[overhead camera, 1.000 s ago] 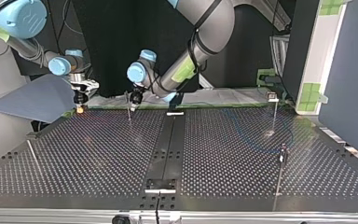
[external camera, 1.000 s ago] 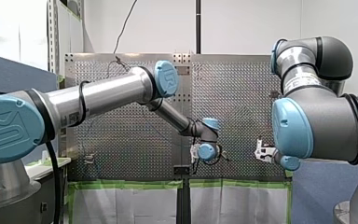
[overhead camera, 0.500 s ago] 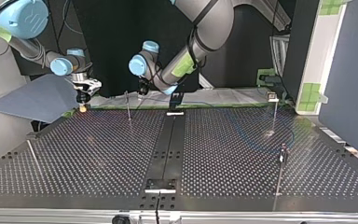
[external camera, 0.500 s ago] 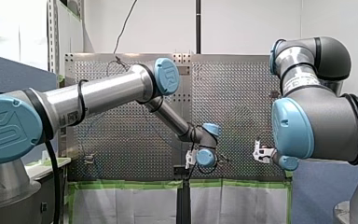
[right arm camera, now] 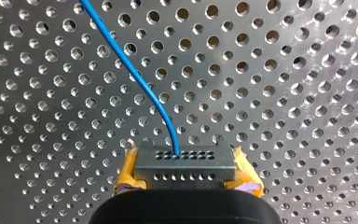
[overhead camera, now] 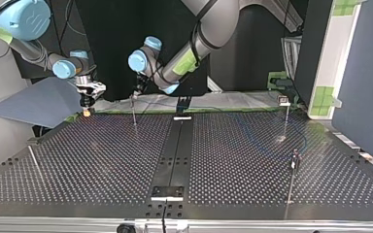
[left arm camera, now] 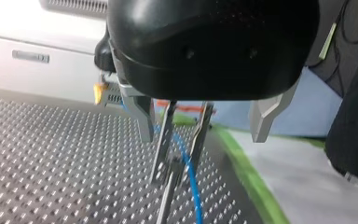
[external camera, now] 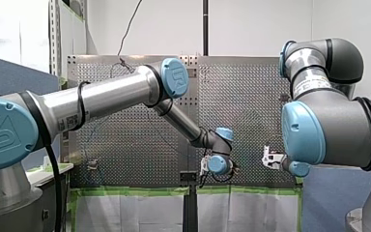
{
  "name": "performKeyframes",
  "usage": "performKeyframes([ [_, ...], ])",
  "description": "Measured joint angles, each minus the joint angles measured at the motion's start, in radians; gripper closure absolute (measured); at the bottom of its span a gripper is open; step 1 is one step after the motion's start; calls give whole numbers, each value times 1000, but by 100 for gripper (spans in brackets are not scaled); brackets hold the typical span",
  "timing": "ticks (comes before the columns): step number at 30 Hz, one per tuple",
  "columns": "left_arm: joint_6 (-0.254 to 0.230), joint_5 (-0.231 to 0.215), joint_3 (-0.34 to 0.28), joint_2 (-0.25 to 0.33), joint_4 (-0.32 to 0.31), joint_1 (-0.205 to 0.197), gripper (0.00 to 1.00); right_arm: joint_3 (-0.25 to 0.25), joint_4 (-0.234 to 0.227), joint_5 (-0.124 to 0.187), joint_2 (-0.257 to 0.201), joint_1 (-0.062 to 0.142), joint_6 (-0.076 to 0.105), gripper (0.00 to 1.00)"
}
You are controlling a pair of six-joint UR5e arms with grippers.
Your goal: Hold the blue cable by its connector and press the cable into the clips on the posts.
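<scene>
The right claw (right arm camera: 186, 173) is clamped on the connector (right arm camera: 185, 163), with its yellow pads (right arm camera: 128, 175) pressed to the block's two ends just above the perforated surface (right arm camera: 284, 70). The blue cable (right arm camera: 135, 74) leaves the connector's face and curves away over the holes. The left claw (left arm camera: 203, 137) stands open. Its metal fingers (left arm camera: 144, 119) sit either side of a clip (left arm camera: 175, 168) on a thin post (left arm camera: 166, 205), and the cable runs between the clip's prongs. You cannot tell from here whether it is seated.

Treat the cable as thin, light and limp. It will likely bend rather than push, so steer it by drawing it gently taut. The connector looks rigid and is the right place to hold. Squeezing the wire itself risks a kink, and a hard tug could strain it where it enters the block. The post seems slender and may flex under pressure.

No brand, label or writing can be read. The connector shows only rows of small holes.
</scene>
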State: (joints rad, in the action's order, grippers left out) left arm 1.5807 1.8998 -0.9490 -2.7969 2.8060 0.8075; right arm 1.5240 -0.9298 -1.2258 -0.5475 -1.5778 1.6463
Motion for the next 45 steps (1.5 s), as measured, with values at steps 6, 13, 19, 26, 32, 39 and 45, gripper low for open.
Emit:
performKeyframes([
  [6, 6, -6, -14, 0, -8, 10, 0, 0, 0, 0, 0, 0, 0, 100],
  [13, 20, -4, -7, 1, -18, 17, 0, 0, 0, 0, 0, 0, 2, 100],
  [19, 27, 5, -1, 1, -20, 23, 0, 0, 0, 0, 0, 0, 3, 100],
  [26, 30, 15, -1, 1, -19, 26, 0, -1, 1, 0, 0, 0, 3, 100],
  [32, 33, 15, -1, 1, -18, 27, 0, -1, 2, 0, 0, 0, 3, 100],
  [39, 24, 12, -22, 20, 2, 38, 0, -1, 2, 0, 0, 0, 4, 100],
  [45, 37, 10, -78, 75, -40, 56, 0, -1, 2, 1, 0, 0, 4, 100],
])
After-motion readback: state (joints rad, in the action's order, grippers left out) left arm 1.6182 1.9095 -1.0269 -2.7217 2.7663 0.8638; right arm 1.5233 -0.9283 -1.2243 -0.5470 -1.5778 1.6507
